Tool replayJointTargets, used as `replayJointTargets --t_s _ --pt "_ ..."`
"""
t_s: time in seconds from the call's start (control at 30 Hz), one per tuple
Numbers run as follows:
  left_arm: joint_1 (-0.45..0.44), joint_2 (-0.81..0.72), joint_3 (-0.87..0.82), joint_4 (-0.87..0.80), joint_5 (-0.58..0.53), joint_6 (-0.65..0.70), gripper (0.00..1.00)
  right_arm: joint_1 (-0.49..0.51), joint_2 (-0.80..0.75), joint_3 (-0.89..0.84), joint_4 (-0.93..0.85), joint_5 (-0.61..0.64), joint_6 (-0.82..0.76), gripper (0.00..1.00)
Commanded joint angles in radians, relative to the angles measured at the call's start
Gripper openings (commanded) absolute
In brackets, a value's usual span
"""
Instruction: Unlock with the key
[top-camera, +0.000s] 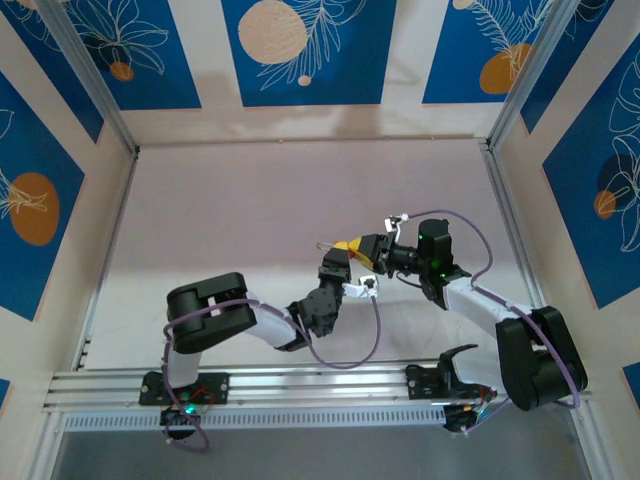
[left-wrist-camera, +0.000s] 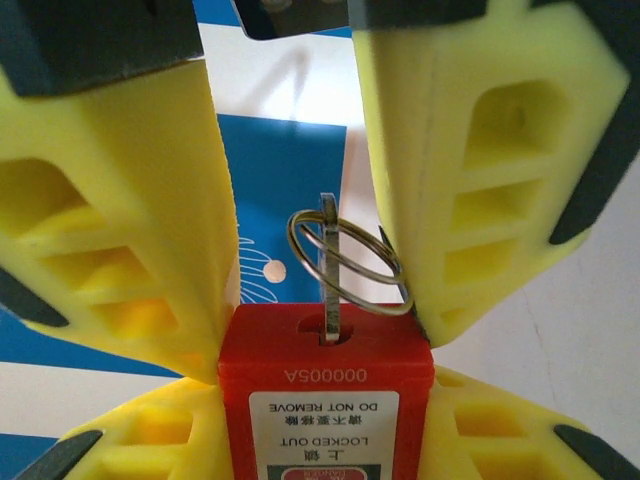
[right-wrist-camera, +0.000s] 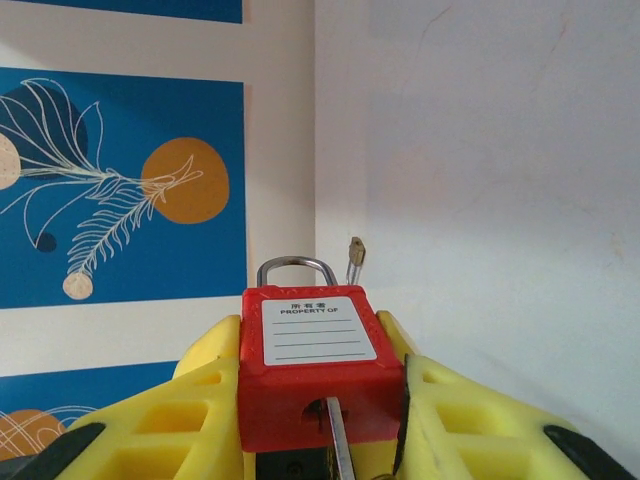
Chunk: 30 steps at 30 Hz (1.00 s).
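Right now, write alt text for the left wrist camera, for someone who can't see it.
A key with a wire ring stands in the keyhole of a red padlock, its upside-down label reading LOCKED OUT, DO NOT REMOVE. Yellow tool fingers flank the key on both sides.

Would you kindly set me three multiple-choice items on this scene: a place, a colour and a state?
1. Where is the key? A. on the table B. in the keyhole of the padlock C. on the wall
2. What colour is the padlock's body? A. blue B. red C. green
3. How does the shackle stand? A. swung open B. removed C. both legs in the body
Answers: 1 B, its blade sits in the slot; 2 B, both wrist views show red; 3 C, both legs meet the body.
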Motion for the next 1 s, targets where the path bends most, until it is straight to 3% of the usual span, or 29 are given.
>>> replayJointTargets --t_s 0.0,0.1,0.3,0.53,0.97 --pt "-0.039 -0.051 0.001 0.072 0.065 -0.026 0.02 0.012 -0.016 -0.012 0.003 0.015 0.001 0.3" --pt "-0.038 -0.051 -0.004 0.072 0.063 -0.024 0.07 0.011 -0.027 -0.012 -0.013 0.021 -0.007 0.29" --pt "-0.039 -0.05 -0.013 0.072 0.06 -0.018 0.32 0.006 -0.056 -0.006 -0.06 0.028 -0.028 0.28" --pt "-0.035 -0.054 -0.033 0.072 0.054 -0.023 0.54 -0.01 -0.081 -0.009 -0.099 0.028 -0.052 0.27" --pt "-0.027 -0.044 -0.084 0.072 0.044 -0.014 0.67 -0.043 -0.136 -0.001 -0.158 0.018 -0.086 0.27"
